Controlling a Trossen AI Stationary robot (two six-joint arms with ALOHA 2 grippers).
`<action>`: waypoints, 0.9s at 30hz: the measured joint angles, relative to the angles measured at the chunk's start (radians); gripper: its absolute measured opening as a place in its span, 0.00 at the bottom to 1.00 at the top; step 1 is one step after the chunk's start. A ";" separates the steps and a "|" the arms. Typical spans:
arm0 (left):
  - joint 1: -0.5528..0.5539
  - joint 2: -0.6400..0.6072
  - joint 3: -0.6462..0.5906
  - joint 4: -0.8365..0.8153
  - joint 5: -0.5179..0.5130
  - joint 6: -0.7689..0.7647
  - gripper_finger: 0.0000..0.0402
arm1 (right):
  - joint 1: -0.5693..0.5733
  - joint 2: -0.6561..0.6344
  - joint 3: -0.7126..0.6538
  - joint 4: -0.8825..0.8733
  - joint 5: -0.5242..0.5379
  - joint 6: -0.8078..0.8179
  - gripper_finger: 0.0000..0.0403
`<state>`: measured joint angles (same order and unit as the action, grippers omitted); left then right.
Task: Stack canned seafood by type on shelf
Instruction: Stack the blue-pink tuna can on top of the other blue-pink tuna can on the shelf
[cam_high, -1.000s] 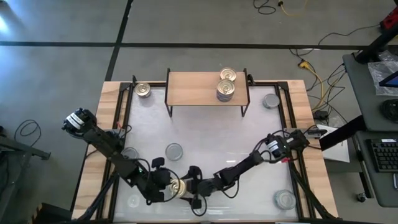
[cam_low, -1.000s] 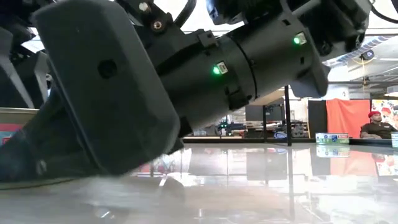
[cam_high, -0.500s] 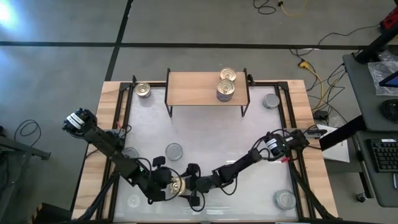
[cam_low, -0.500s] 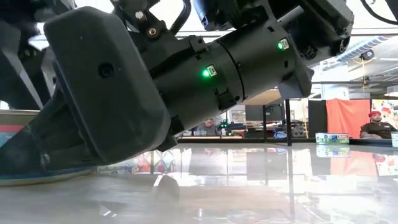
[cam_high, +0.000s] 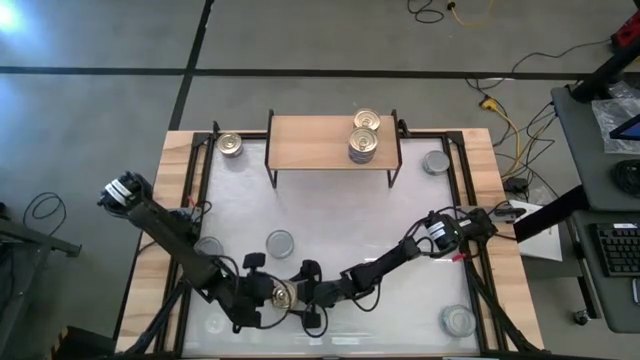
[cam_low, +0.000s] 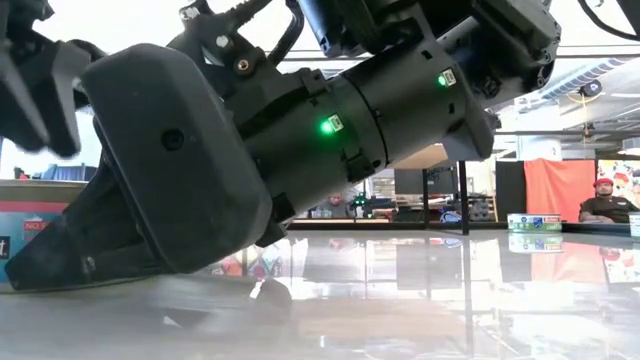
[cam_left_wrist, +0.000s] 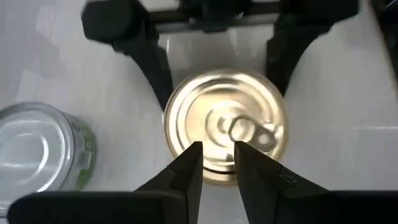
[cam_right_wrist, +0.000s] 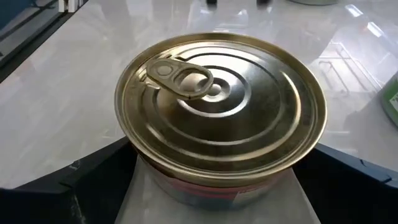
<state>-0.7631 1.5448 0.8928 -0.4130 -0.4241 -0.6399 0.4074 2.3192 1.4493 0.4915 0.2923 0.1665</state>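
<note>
A gold pull-ring tin (cam_high: 283, 293) stands on its base on the white table near the near edge. My right gripper (cam_high: 297, 296) reaches in from the right and is open around it. My left gripper (cam_left_wrist: 217, 165) hovers over the tin's lid, its fingers open by a narrow gap; whether it touches the tin, I cannot tell. The shelf (cam_high: 300, 142) stands at the far edge. It carries a stack of tins (cam_high: 362, 147) and a gold-topped tin (cam_high: 366, 121) behind the stack. My right gripper has the gold tin's side wall (cam_right_wrist: 155, 182) between its two fingers (cam_right_wrist: 74, 186), one on each opposite side. The fingers (cam_left_wrist: 155, 74) come in nearly level from the table's right. The tin reaches far back between them and stands upright on the table.
Loose tins lie about the table: a gold-topped one (cam_high: 231, 145) left of the shelf, and grey-topped ones at the far right (cam_high: 436, 161), left of centre (cam_high: 280, 242), near the left arm (cam_high: 209, 246) and in the near right corner (cam_high: 458, 320). A green-labelled tin (cam_left_wrist: 37, 152) stands beside the gold one.
My right gripper has barely moved, its fingers still around the gold tin. The tin has shifted a little to the left along the table. My left gripper has drawn back slightly toward the left.
</note>
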 joint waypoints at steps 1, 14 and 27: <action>0.000 0.013 -0.004 0.015 0.006 -0.001 0.19 | -0.001 0.000 0.000 0.000 -0.001 0.000 0.99; 0.001 0.156 0.000 0.203 0.079 -0.010 0.19 | -0.019 0.000 0.007 0.006 -0.025 0.007 0.99; 0.006 0.165 -0.003 0.275 0.062 0.000 0.19 | -0.024 0.000 0.027 0.000 -0.068 -0.018 0.99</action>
<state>-0.7571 1.7096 0.8894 -0.1378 -0.3616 -0.6398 0.3832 2.3192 1.4766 0.4919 0.2241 0.1488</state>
